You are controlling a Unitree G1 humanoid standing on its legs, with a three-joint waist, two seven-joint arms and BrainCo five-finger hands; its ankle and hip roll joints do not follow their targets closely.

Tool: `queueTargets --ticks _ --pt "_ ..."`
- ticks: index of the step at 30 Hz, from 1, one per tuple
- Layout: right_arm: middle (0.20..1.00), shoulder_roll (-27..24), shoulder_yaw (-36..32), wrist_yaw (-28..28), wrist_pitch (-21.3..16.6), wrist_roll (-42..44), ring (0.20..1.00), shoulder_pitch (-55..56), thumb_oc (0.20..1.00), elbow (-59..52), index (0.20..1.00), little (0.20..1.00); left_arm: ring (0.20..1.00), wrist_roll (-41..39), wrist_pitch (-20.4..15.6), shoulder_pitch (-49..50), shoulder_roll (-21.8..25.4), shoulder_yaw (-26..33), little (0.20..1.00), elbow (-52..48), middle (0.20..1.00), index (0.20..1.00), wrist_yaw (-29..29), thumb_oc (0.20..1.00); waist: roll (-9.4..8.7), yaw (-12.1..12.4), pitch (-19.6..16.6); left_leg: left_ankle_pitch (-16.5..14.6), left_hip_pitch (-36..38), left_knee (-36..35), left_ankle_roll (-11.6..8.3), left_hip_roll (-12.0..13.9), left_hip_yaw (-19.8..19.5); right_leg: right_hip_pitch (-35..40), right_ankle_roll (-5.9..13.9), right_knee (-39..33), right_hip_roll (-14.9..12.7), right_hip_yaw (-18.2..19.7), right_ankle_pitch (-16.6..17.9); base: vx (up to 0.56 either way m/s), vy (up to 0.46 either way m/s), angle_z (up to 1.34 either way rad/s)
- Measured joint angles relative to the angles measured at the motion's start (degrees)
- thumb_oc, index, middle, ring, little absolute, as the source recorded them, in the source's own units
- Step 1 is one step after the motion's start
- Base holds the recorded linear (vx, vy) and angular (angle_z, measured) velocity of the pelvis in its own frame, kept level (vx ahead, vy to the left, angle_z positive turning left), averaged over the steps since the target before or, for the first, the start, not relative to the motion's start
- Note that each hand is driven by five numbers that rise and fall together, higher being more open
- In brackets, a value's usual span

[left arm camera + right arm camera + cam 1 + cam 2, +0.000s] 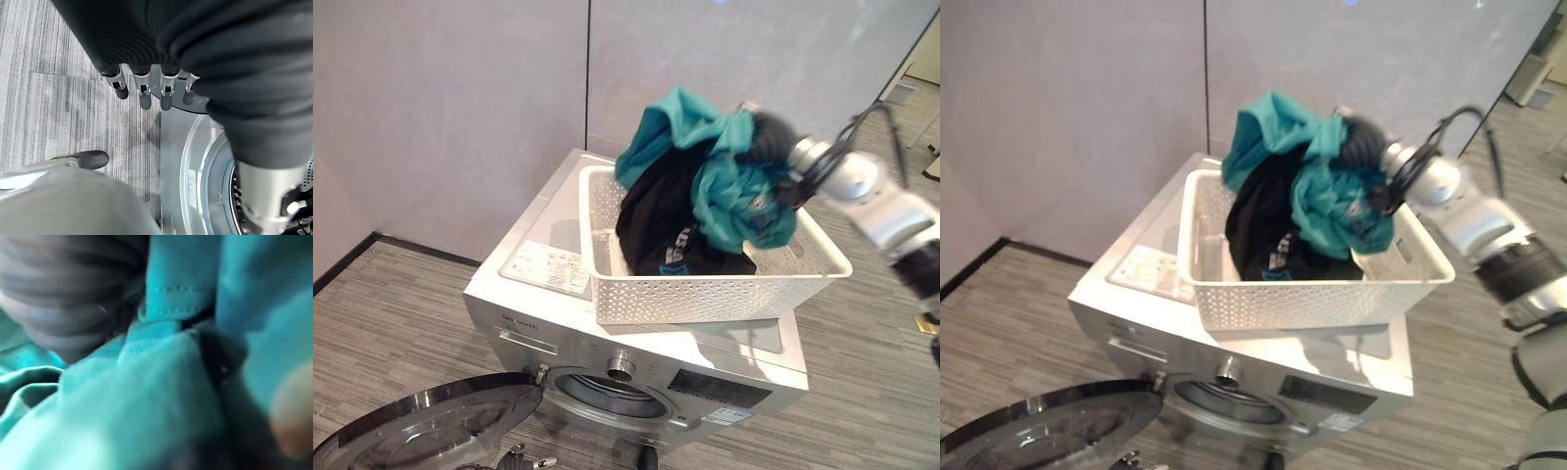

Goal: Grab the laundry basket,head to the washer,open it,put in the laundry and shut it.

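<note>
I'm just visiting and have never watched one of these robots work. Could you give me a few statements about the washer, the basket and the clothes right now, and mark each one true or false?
1. The white laundry basket sits on top of the washer. True.
2. The washer door is closed. False: it is swung open, low at the front.
3. The right hand is buried in the teal garment, which is raised above the basket rim. True.
4. The basket is empty. False: a black garment hangs into it, bunched with the teal one.
5. The left hand grips the basket. False: it hangs with relaxed fingers by the washer's front, holding nothing.
</note>
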Motion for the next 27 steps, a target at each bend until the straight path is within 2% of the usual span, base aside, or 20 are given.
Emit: queueTargets --ticks 1,4,8,9,10,12,13,14,15,16,27 --pt "0.68 0.6 0.3 0.45 0.19 -0.61 0.68 -0.04 0.68 0.73 0.68 0.68 1.0 -0.01 0.02 0.14 0.01 -0.03 1.0 0.03 1.0 1.0 -0.01 1.0 -0.04 0.57 0.03 0.0 0.0 -0.01 0.0 -0.01 0.05 -0.05 0.0 0.0 0.0 0.0 0.0 0.0 0.0 0.0" --pt "1.0 3.18 0.57 1.19 0.96 -2.05 1.0 -0.65 1.0 3.99 1.0 1.0 1.0 -0.01 0.28 0.4 0.1 -0.08 1.0 0.23 1.0 1.0 -0.04 1.0 -0.21 0.98 0.19 -0.01 -0.03 -0.08 0.0 0.01 -0.03 -0.05 0.02 0.0 -0.01 -0.07 -0.01 0.0 0.0 0.0" --pt "1.0 3.24 1.03 2.32 2.1 -2.04 1.0 -0.85 1.0 4.14 1.0 1.0 1.0 -0.06 0.33 0.28 0.15 -0.61 1.0 0.22 1.0 1.0 -0.05 1.0 -0.54 1.14 0.58 -0.02 -0.09 -0.17 0.0 -0.02 -0.09 -0.11 0.09 0.0 -0.08 -0.16 -0.11 0.0 0.0 0.0" --pt "0.758 3.24 1.03 2.37 2.12 -2.04 0.758 -0.85 0.758 4.23 0.758 0.758 1.0 -0.06 0.32 0.06 0.2 -1.48 1.0 0.18 1.0 1.0 -0.06 1.0 -0.58 1.05 1.05 -0.02 -0.08 -0.16 0.0 -0.03 -0.07 -0.1 0.11 -0.01 -0.09 -0.15 -0.12 0.0 0.0 0.0" --pt "0.758 3.24 1.03 2.43 2.12 -2.04 0.758 -0.85 0.758 4.51 0.758 0.758 1.0 -0.06 0.32 0.0 0.22 -1.48 1.0 0.18 1.0 1.0 -0.06 1.0 -0.58 1.02 1.4 -0.02 -0.07 -0.13 -0.01 -0.03 -0.06 -0.1 0.11 -0.01 -0.08 -0.15 -0.11 0.0 0.0 0.0" --pt "0.699 3.24 1.03 2.52 2.2 -2.04 0.699 -0.85 0.699 5.02 0.699 0.699 1.0 -0.06 0.32 -0.09 0.2 -1.48 1.0 0.17 1.0 1.0 -0.06 1.0 -0.51 1.02 1.76 -0.02 -0.07 -0.13 -0.01 -0.01 -0.04 -0.1 0.1 -0.01 -0.06 -0.15 -0.12 0.0 0.0 0.0" --pt "0.718 3.24 1.03 2.62 2.2 -2.04 0.718 -0.85 0.718 5.26 0.718 0.718 1.0 -0.06 0.32 -0.07 0.19 -1.48 1.0 0.18 1.0 1.0 -0.06 1.0 -0.42 0.94 1.88 -0.03 -0.07 -0.13 -0.01 0.01 -0.04 -0.11 0.1 -0.03 -0.04 -0.15 -0.12 0.0 0.0 0.0" --pt "0.558 3.24 1.03 2.81 2.21 -2.04 0.558 -0.85 0.558 5.54 0.558 0.558 1.0 -0.06 0.32 -0.05 0.17 -1.48 1.0 0.18 1.0 1.0 -0.06 1.0 -0.35 0.92 1.93 -0.03 -0.07 -0.14 -0.01 0.02 -0.04 -0.11 0.1 -0.03 -0.04 -0.15 -0.12 0.0 0.0 0.0" --pt "0.489 3.24 1.02 3.0 2.23 -2.04 0.489 -0.85 0.489 5.62 0.489 0.489 1.0 -0.05 0.32 -0.03 0.13 -1.52 1.0 0.16 1.0 1.0 -0.05 1.0 -0.29 0.8 1.97 -0.03 -0.07 -0.15 -0.01 0.02 -0.03 -0.11 0.1 -0.05 -0.02 -0.15 -0.12 0.0 0.0 0.0" --pt "0.2 3.24 0.98 3.3 2.23 -2.04 0.2 -0.85 0.2 5.64 0.2 0.2 1.0 -0.02 0.32 0.0 0.13 -1.58 1.0 0.14 1.0 1.0 -0.06 1.0 -0.19 0.64 2.05 -0.03 -0.05 -0.19 -0.01 0.02 0.0 -0.12 0.1 -0.09 -0.03 -0.14 -0.12 0.0 0.0 0.0" --pt "0.2 3.24 -0.09 3.08 2.16 -2.06 0.2 -0.83 0.2 5.42 0.2 0.2 1.0 0.04 0.29 -0.05 -0.01 -1.68 1.0 -0.25 1.0 1.0 -0.02 1.0 0.86 0.31 2.89 -0.03 -0.05 -0.25 0.0 0.06 0.09 -0.26 0.09 -0.18 0.02 -0.04 -0.12 0.0 0.0 0.0"
